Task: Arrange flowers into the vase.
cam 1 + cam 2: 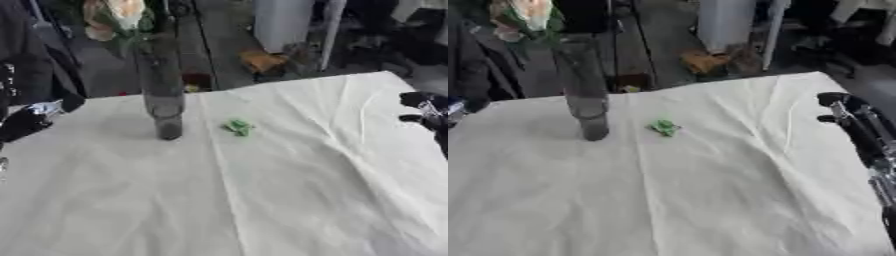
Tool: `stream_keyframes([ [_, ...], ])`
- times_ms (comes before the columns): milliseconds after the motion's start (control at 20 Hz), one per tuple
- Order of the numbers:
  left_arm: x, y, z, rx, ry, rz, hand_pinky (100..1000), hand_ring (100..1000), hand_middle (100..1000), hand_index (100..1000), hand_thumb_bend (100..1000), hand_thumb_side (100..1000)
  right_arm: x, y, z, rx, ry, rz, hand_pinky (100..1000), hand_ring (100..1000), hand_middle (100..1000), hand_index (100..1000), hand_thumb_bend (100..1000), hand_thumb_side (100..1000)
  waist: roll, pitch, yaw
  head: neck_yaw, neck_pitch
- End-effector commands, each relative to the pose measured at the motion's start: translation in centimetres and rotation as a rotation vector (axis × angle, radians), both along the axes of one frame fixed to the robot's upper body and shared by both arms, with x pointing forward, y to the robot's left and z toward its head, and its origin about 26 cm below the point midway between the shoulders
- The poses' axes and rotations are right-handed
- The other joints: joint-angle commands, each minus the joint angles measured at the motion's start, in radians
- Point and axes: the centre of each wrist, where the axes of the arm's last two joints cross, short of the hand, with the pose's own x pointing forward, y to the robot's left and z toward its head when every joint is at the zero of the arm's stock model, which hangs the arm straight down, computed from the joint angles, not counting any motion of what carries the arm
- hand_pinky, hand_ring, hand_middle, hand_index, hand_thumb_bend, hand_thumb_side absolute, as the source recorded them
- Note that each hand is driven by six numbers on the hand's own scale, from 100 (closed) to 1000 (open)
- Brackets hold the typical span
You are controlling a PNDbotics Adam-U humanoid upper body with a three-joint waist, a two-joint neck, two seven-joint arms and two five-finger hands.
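While the bench [289, 200] lies under its creased white cloth [710, 190], a tall dark glass vase [163, 95] stands upright in the upper left of the frame, its base resting on the cloth near the far edge. Out of its mouth rises a pale cream and peach flower [114, 17] with green leaves about it, reaching to the top edge of the frame; the bloom leans a little to the left of the vase's neck. Just to the right of the vase's base, apart from it, a small green scrap [238, 127] lies flat on the cloth, a leaf or bit of stem by the look of it.

At the left edge of the frame, about level with the lower part of the vase, the left hand [31, 120] comes in, black with a glint of silver. It is near the vase but not touching it, and it has hold of nothing; its fingers are too blurred for me to say whether they are curled or straight.

At the right edge, over the bench's right side, the right hand [852, 120] shows, well apart from the vase and the green scrap. Its fingers [831, 99] point inward toward the middle of the frame, relaxed and spread, with nothing between them.
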Motion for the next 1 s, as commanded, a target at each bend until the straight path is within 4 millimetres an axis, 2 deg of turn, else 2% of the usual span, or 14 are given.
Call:
stream_keyframes([
  [50,-0.44,0.52,1.65,0.017,-0.103,0.045,913,934,898,854,939,217,0.08,-0.64,1.15,-0.01,-0.027,-0.012,751,886,799,769,100,679,-0.002,-0.008,0.002,-0.005,-0.006],
  [100,-0.5,0.54,1.65,0.008,-0.12,0.057,910,932,895,847,751,152,0.07,-0.63,1.13,-0.011,-0.026,-0.012,751,886,799,769,100,682,-0.002,-0.008,0.004,-0.005,-0.007],
  [150,-0.54,0.55,1.63,-0.004,-0.135,0.07,907,929,889,839,520,100,0.08,-0.63,1.15,-0.011,-0.027,-0.011,751,886,799,769,100,682,-0.002,-0.008,0.005,-0.005,-0.008],
  [200,-0.55,0.58,1.59,-0.024,-0.149,0.088,903,923,878,829,324,100,0.09,-0.63,1.17,-0.011,-0.027,-0.012,751,886,799,769,100,682,-0.001,-0.008,0.006,-0.005,-0.006],
  [250,-0.54,0.58,1.52,-0.044,-0.16,0.106,901,919,869,823,221,100,0.1,-0.62,1.18,-0.01,-0.028,-0.011,751,886,799,769,100,682,-0.001,-0.008,0.007,-0.006,-0.005],
  [300,-0.54,0.56,1.46,-0.061,-0.168,0.12,901,916,864,819,180,100,0.1,-0.59,1.17,-0.01,-0.028,-0.011,751,886,799,769,100,682,-0.001,-0.008,0.008,-0.006,-0.005],
  [500,-0.59,0.47,1.31,-0.089,-0.191,0.141,895,908,849,814,145,100,0.07,-0.65,1.14,-0.011,-0.026,-0.012,751,886,799,769,100,682,-0.002,-0.008,0.007,-0.006,-0.006],
  [850,-0.61,0.44,1.09,-0.098,-0.202,0.144,886,894,838,808,151,100,0.07,-0.65,1.11,-0.011,-0.025,-0.011,751,886,799,769,100,682,-0.003,-0.009,0.007,-0.008,-0.008],
  [950,-0.63,0.5,1.06,-0.105,-0.21,0.148,879,886,837,806,189,100,0.09,-0.65,1.17,-0.012,-0.027,-0.01,751,886,798,769,100,682,-0.003,-0.009,0.008,-0.007,-0.008],
  [1000,-0.64,0.49,1.07,-0.108,-0.215,0.149,875,880,838,806,279,100,0.1,-0.64,1.17,-0.012,-0.027,-0.01,751,885,797,768,100,683,-0.003,-0.008,0.008,-0.007,-0.007],
])
